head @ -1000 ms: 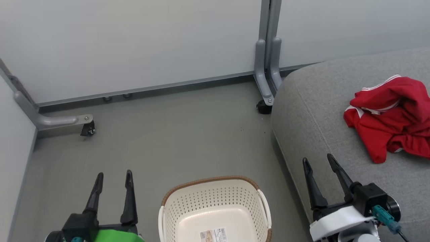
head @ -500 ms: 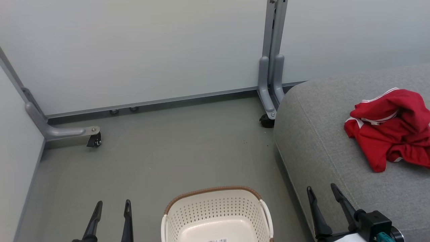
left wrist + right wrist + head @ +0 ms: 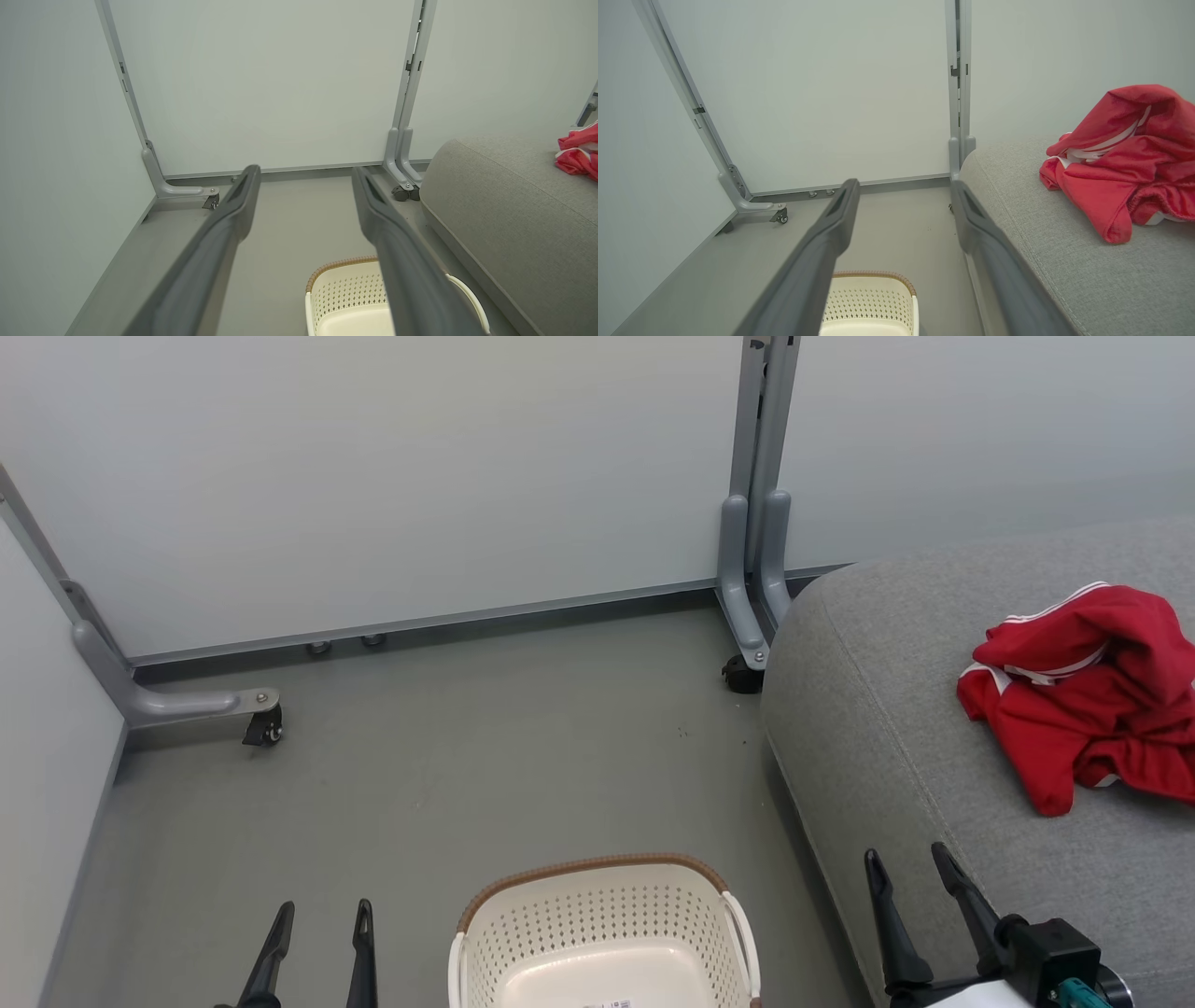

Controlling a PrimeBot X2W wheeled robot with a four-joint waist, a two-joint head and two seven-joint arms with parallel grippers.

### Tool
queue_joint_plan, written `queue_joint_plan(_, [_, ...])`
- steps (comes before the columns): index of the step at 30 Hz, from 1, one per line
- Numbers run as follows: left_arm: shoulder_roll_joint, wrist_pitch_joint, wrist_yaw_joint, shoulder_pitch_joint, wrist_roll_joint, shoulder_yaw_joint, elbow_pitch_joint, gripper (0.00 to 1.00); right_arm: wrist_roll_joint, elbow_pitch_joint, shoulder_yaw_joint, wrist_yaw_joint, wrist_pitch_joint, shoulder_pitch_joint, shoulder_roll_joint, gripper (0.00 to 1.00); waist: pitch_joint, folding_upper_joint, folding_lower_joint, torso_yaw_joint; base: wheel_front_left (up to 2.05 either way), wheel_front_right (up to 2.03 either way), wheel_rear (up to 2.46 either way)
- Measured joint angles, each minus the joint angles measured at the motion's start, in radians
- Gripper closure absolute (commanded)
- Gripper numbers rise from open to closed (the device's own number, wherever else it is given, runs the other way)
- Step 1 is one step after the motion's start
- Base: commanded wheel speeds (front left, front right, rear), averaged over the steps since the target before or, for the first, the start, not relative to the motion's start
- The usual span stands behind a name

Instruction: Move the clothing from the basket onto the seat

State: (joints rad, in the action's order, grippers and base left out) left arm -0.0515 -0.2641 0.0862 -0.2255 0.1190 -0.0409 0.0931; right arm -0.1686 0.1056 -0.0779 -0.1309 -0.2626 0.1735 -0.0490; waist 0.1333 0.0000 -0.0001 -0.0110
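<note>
Bare floor [image 3: 467, 775] from centre out to 9 and 12 o'clock: widest free passage. Open-topped basket [image 3: 597, 915] at 6 o'clock; rim and white handles bound entry. Grey seat [image 3: 887, 737] fills 3 to 5 o'clock, edge near basket, narrow floor strip between. Red clothing [image 3: 1074, 709] heaped on seat at 3 o'clock; bare cushion on near side of heap. Pale partition panels [image 3: 420, 476] close off 10 to 2 o'clock. Grey caster foot [image 3: 187, 705] juts onto floor at 9 o'clock; post foot [image 3: 747, 635] at 1 o'clock, just beside seat corner.
</note>
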Motion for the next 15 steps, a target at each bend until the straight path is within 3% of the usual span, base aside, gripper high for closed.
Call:
queue_joint_plan(1, [0.0, 0.0, -0.001, 0.0, -0.001, -0.001, -0.003, 0.0, 0.002, 0.0, -0.004, 0.0, 0.0, 0.0, 0.0, 0.0, 0.0, 0.0, 0.0, 0.0, 0.0, 0.0, 0.0])
queue_joint_plan(2, [0.0, 0.0, -0.003, 0.0, -0.016, -0.003, -0.003, 1.0, 0.007, 0.001, -0.008, 0.0, 0.0, 0.0, 0.0, 1.0, -0.001, 0.0, 0.0, 0.001, 0.0, 0.0, 0.0])
queue_joint_plan(5, [0.002, 0.002, -0.003, -0.002, -0.011, -0.003, 0.021, 1.0, 0.0, 0.021, -0.01, 0.0, 0.001, 0.01, 0.003, 1.0, -0.001, 0.0, 0.0, 0.001, 0.0, 0.0, 0.0])
queue_joint_plan(15, [0.003, 0.056, 0.002, 0.02, 0.194, 0.014, 0.044, 1.0, -0.208, 0.036, 0.001, 0.0, 0.04, -0.005, -0.004, 1.0, -0.013, 0.0, 0.0, 0.002, 0.0, 0.0, 0.0])
